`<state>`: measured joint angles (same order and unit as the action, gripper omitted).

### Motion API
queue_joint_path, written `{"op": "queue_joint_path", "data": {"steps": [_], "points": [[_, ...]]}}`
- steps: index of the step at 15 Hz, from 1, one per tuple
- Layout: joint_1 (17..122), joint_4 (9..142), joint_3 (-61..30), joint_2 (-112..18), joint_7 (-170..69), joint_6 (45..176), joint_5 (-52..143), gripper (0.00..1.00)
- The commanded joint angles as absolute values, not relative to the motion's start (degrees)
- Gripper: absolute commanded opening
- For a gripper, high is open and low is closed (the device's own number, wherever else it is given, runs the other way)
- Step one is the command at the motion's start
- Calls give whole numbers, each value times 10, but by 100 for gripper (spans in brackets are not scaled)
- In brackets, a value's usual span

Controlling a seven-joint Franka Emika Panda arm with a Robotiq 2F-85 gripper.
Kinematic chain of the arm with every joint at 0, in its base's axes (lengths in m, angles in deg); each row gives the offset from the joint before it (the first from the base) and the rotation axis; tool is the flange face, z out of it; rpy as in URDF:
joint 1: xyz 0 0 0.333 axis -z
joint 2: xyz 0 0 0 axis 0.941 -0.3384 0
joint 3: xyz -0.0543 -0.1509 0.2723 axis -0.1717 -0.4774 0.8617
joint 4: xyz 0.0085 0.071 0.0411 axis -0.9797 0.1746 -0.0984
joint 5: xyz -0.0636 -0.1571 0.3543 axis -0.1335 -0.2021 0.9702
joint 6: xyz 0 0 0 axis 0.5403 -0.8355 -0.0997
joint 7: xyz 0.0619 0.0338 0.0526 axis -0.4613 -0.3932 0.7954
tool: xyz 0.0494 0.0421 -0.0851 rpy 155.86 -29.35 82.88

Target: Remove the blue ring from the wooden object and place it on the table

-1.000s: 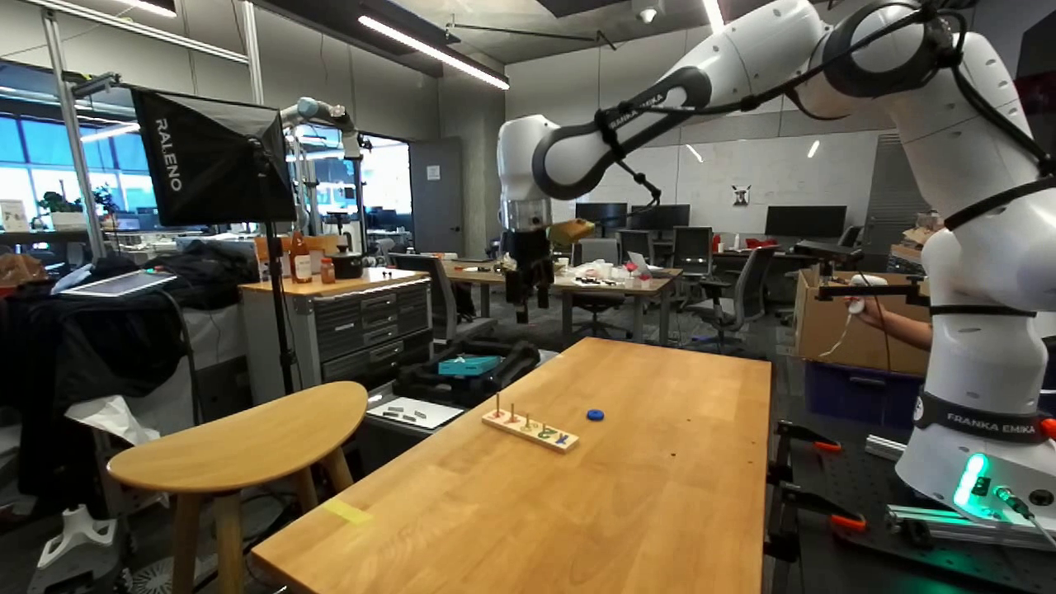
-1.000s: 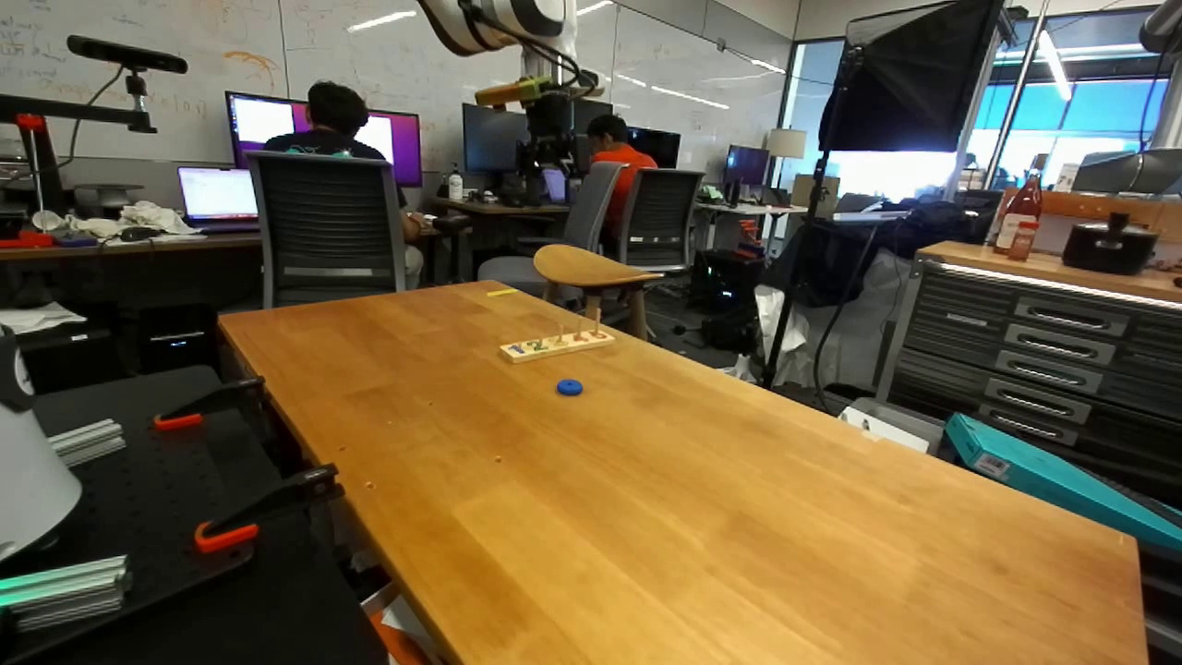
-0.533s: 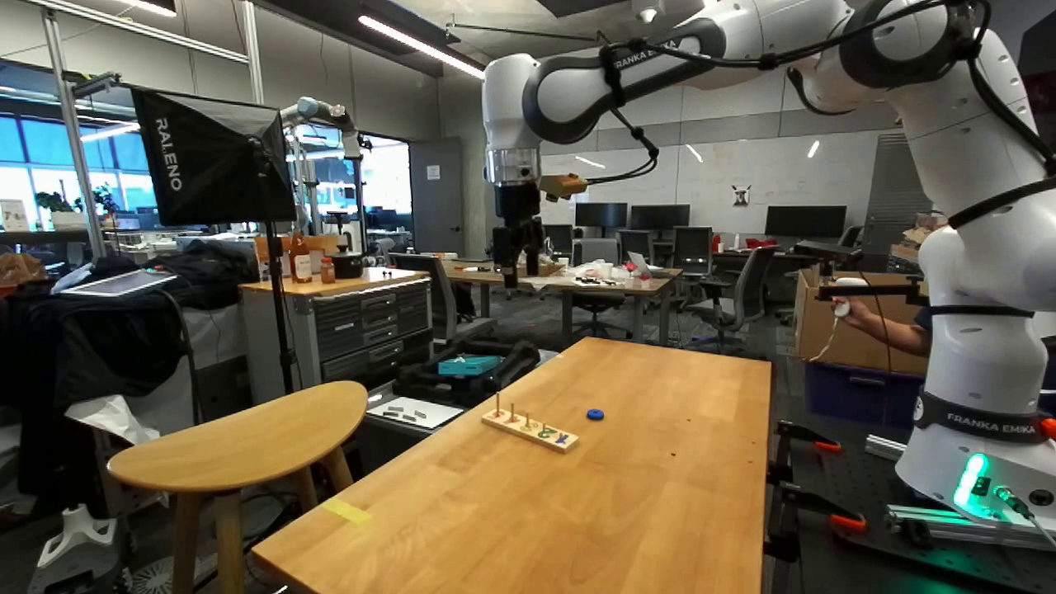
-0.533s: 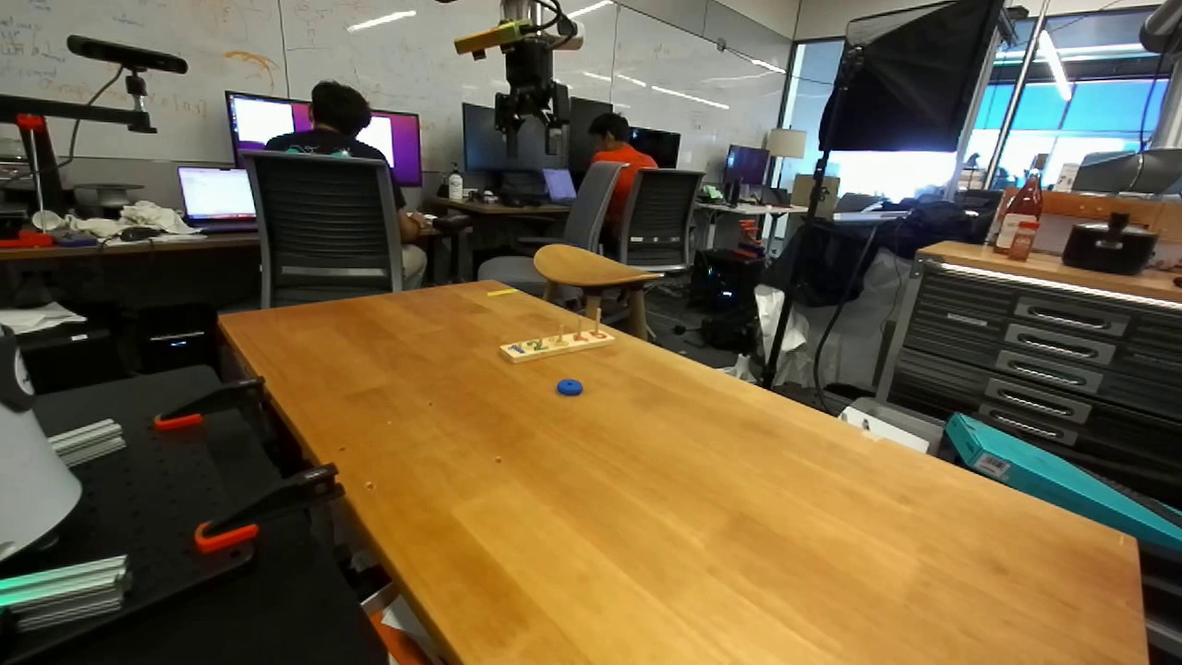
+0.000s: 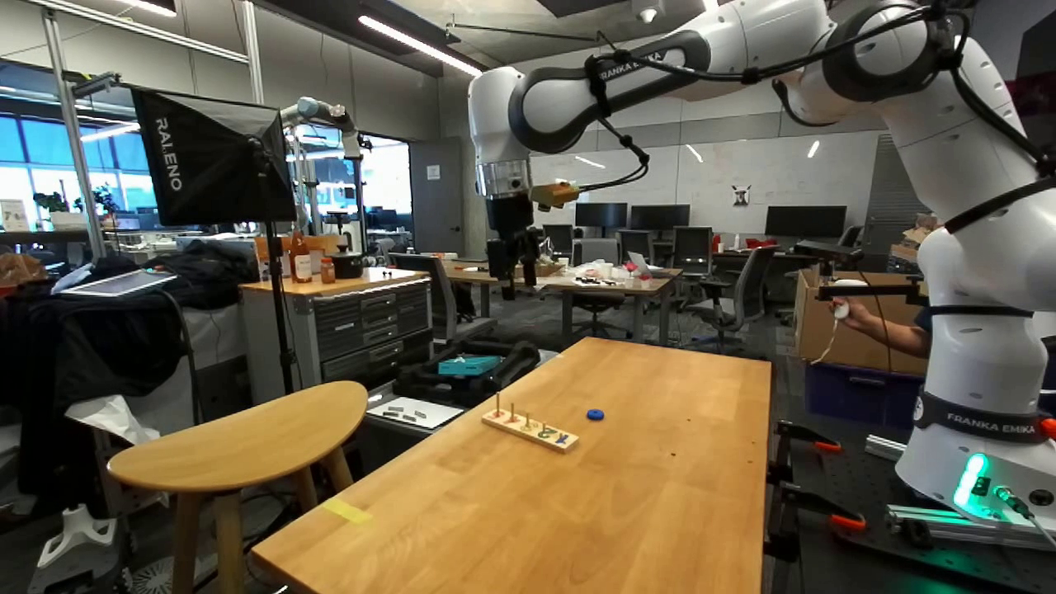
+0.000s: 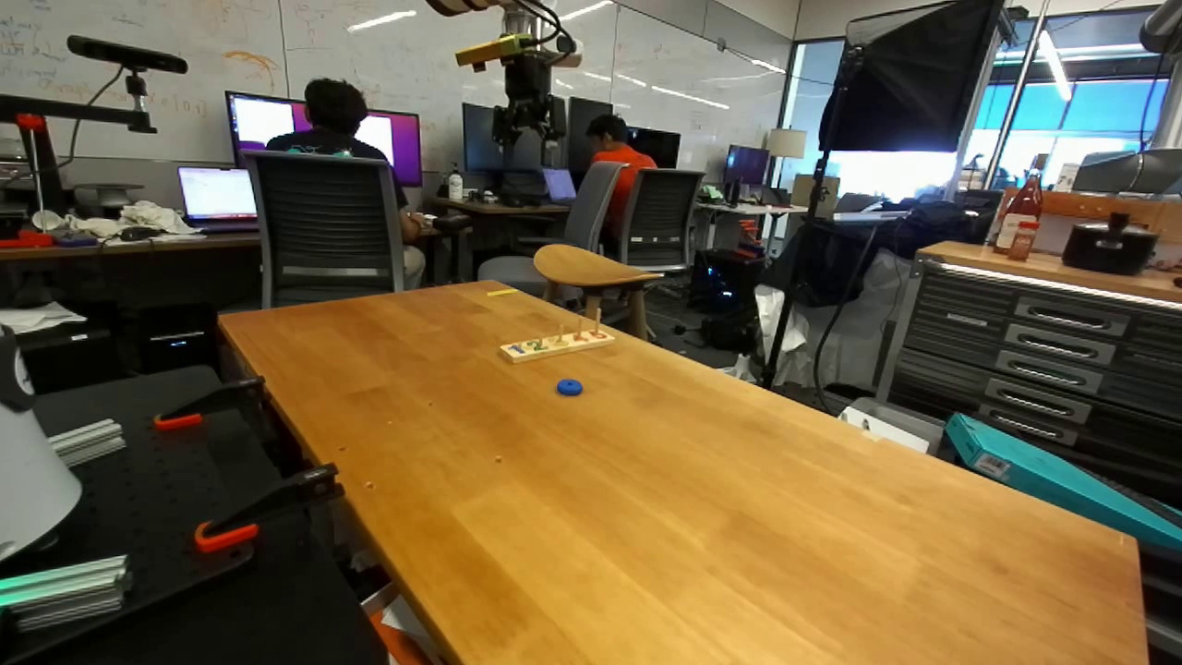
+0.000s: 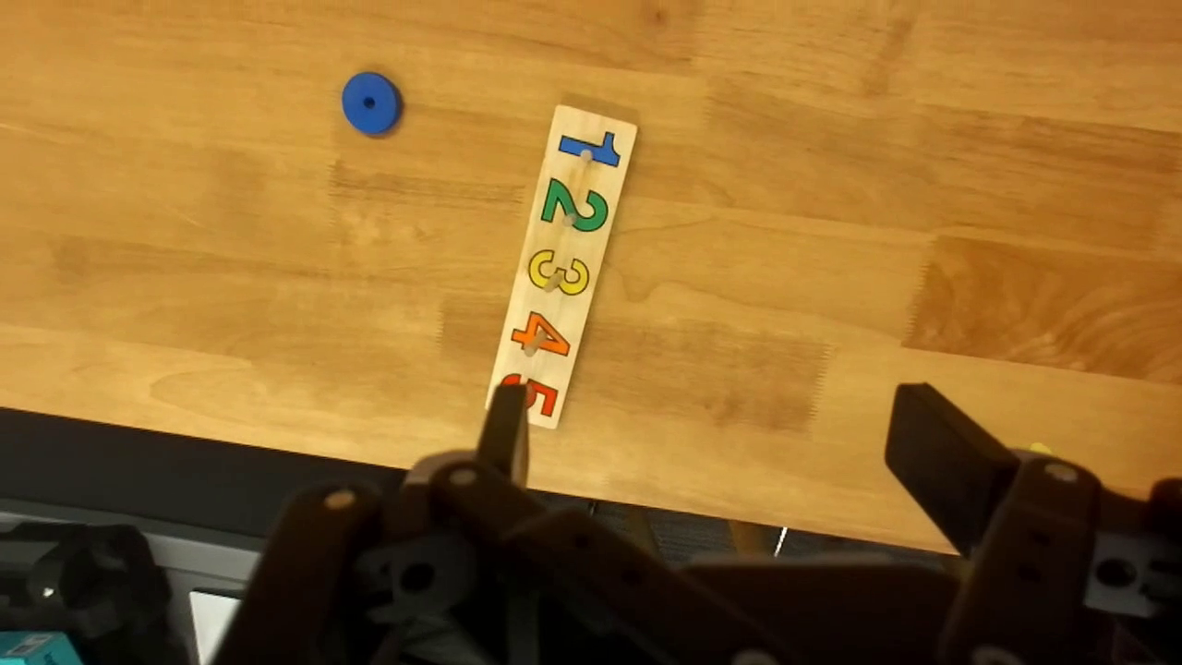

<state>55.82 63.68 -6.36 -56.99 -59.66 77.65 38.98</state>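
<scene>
I have the gripper (image 7: 709,406) hanging well above the table (image 5: 660,511), its fingers (image 7: 946,466) released and spread wide, a broad gap between them. The blue ring (image 7: 372,117) lies flat on the table, near the wooden object (image 7: 559,247) but not touching it, off toward the end painted with a 1. In my wrist view one finger blocks part of the red 5 at the other end. Around the table I see a stool (image 5: 239,441) with a rounded wooden top, a black softbox (image 5: 213,157) on a stand (image 5: 279,313), and a drawer cabinet (image 5: 375,322) that carries a bottle (image 5: 300,261), a jar (image 5: 327,271) and a lidded black pot (image 6: 1108,249). Black-and-orange clamps (image 6: 277,506) sit along the edge by the arm (image 5: 936,136), and a strip of yellow tape (image 5: 348,511) is stuck near the opposite edge. As for containers, a black case (image 5: 429,388) beside the table holds a teal box (image 5: 469,365). Past the arm a cardboard box (image 5: 850,355) stands above a dark blue bin (image 5: 862,402); I can't make out what is inside either, or inside the pot.
</scene>
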Motion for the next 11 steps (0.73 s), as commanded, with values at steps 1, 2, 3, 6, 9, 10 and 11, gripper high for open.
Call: {"op": "queue_joint_path", "data": {"steps": [1,2,3,6,9,10,11], "points": [[555,585,-63,-593,-605,735,401,100],[557,623,-64,-577,-597,763,390,100],[556,619,-64,-579,-597,759,391,100],[556,614,-65,-582,-597,756,391,100],[556,613,-65,-583,-597,755,391,100],[556,613,-65,-583,-597,755,391,100],[556,613,-65,-583,-597,755,391,100]]}}
